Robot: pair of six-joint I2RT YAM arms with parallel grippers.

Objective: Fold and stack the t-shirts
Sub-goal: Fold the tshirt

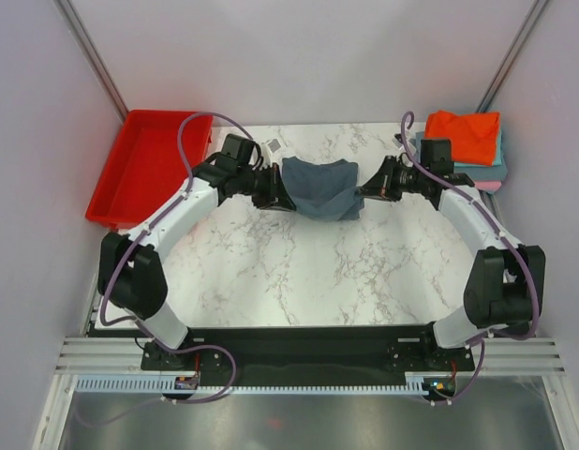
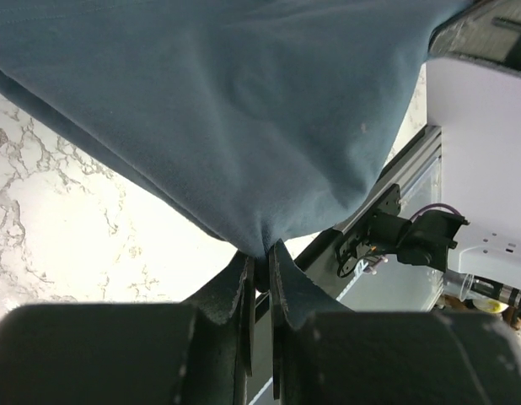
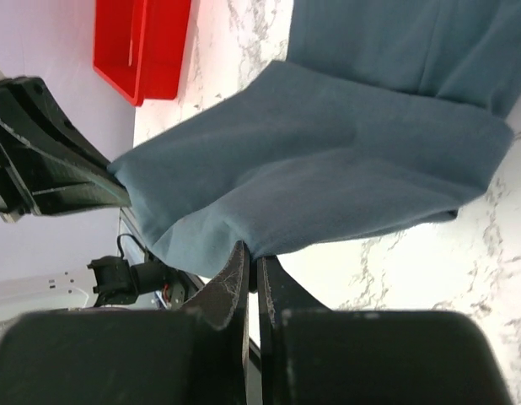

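Note:
A slate blue-grey t-shirt (image 1: 319, 187) hangs folded between my two grippers above the far middle of the marble table. My left gripper (image 1: 282, 195) is shut on its left edge, the cloth (image 2: 244, 126) pinched between the fingertips (image 2: 262, 253). My right gripper (image 1: 364, 192) is shut on its right edge, with the shirt (image 3: 328, 160) bunched at the jaws (image 3: 254, 256). An orange-red t-shirt (image 1: 465, 132) lies folded at the far right on top of a stack, with a teal one (image 1: 486, 172) and a pink edge (image 1: 493, 186) showing beneath it.
A red plastic tray (image 1: 144, 164) sits at the far left, on the table's corner, also in the right wrist view (image 3: 142, 46). The white marble table (image 1: 299, 272) stretches toward the arm bases. Grey walls close in both sides.

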